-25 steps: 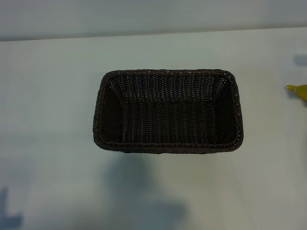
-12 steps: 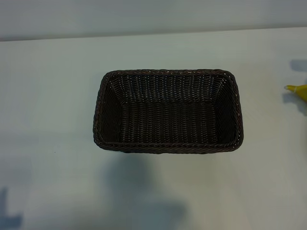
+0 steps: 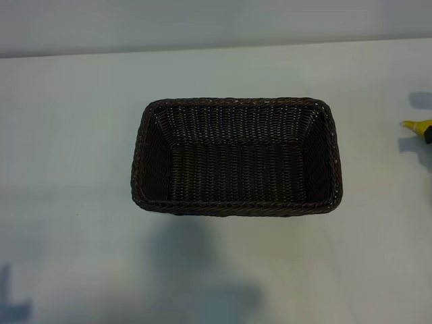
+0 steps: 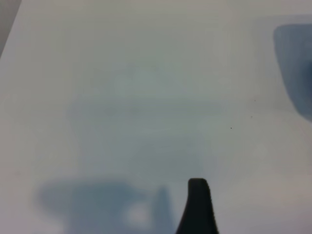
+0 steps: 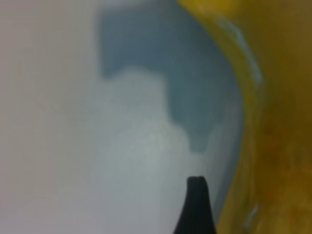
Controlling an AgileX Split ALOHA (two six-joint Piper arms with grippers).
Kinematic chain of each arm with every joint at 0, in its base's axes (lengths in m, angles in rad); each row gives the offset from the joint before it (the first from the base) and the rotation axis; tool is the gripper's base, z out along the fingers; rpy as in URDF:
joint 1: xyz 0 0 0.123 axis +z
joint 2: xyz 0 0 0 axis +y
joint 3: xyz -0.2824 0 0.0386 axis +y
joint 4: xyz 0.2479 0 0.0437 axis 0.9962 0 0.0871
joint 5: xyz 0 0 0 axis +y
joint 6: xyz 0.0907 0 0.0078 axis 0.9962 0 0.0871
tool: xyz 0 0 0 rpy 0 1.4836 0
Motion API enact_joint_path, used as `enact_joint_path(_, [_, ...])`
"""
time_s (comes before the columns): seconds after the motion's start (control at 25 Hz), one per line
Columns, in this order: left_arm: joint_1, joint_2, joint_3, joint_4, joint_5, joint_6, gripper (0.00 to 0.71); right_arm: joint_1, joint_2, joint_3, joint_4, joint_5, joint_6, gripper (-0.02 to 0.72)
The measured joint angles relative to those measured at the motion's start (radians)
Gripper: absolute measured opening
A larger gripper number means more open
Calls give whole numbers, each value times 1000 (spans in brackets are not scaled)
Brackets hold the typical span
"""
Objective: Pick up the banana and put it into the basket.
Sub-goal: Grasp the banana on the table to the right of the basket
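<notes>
The dark brown woven basket [image 3: 236, 156] stands empty in the middle of the white table. Only the stem end of the yellow banana [image 3: 416, 125] shows at the exterior view's right edge, lying on the table well to the right of the basket. A dark bit of my right gripper [image 3: 428, 137] pokes in over it there. In the right wrist view the banana [image 5: 273, 122] fills one side, close beside one dark finger [image 5: 196, 207]; the gripper is open and holds nothing. In the left wrist view one finger [image 4: 197, 207] of the open left gripper hangs over bare table.
The table's far edge [image 3: 216, 47] runs behind the basket. Arm shadows fall on the table in front of the basket [image 3: 196, 270] and at the front left corner [image 3: 10, 304]. A blurred blue-grey shadow shows at the right edge of the left wrist view.
At the exterior view's right edge the shadow beside the banana has shifted, and a dark part of the right gripper now covers the banana's far end. Basket and left arm have not moved.
</notes>
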Motion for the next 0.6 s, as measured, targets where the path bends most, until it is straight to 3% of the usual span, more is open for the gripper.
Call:
enact_joint_path(0.32, [0,0,0,0,0,0,589,0,19,0,0,-6,3,577])
enact_joint_path(0.44, [0,0,0,0,0,0,589,0,19,0,0,-6,4,529])
enact_joint_path(0.56, [0,0,0,0,0,0,589,0,19,0,0,-6,7,416])
enact_joint_path(0.6, [0,0,0,0,0,0,589,0,19,0,0,-6,7,417])
